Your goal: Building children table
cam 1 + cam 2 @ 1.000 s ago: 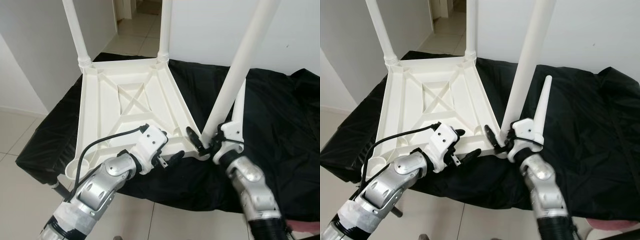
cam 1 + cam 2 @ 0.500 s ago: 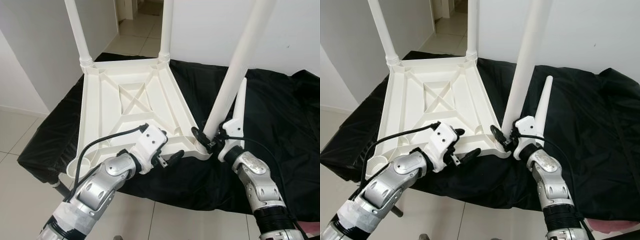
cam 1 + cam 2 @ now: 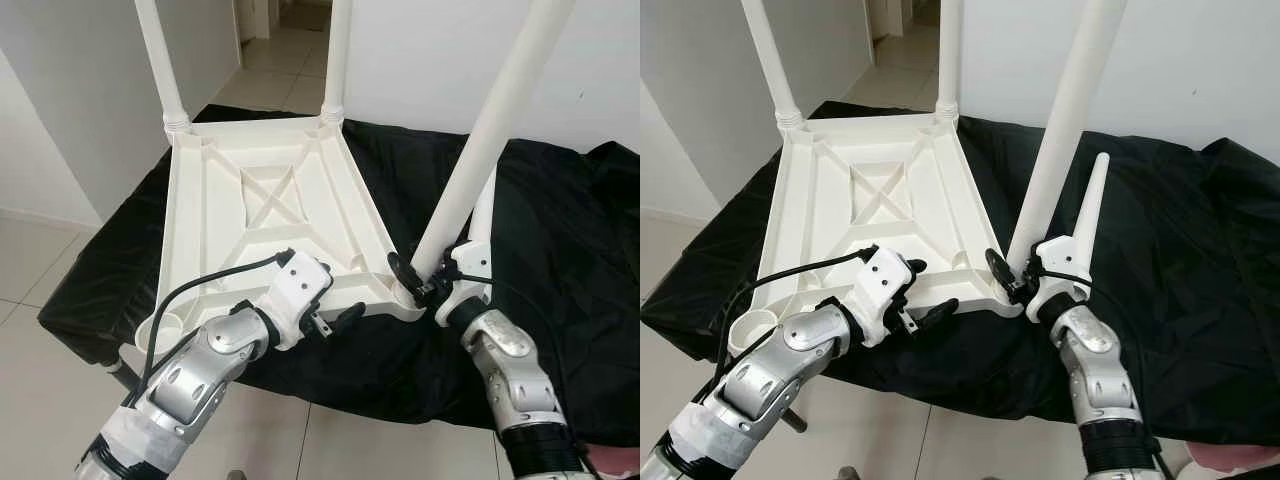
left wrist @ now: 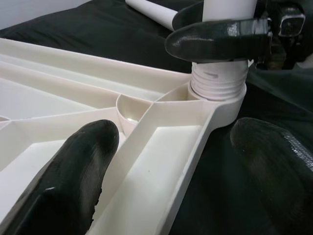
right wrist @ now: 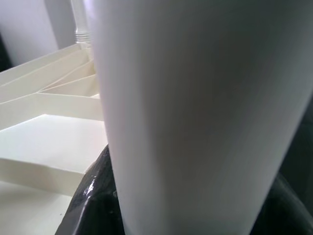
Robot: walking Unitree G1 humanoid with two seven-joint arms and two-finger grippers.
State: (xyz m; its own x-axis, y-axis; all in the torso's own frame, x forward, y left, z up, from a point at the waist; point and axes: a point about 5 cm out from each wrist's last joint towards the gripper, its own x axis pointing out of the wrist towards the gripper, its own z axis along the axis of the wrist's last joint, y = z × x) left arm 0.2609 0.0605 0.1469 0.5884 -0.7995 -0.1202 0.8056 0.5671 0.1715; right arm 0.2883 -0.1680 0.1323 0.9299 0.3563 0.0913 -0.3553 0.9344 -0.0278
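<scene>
Gripping the table leg [image 3: 480, 150], the right pincer [image 3: 418, 282] seats its threads, while the left pincer [image 4: 166, 166] straddles the tabletop [image 3: 250, 200] edge, spread.

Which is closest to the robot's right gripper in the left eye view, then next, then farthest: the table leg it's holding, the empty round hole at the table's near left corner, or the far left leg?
1. The leg it holds: the right gripper is shut on its base, at the table's near right corner.
2. The empty socket, at the near left corner.
3. The far left leg, at the back corner.
</scene>
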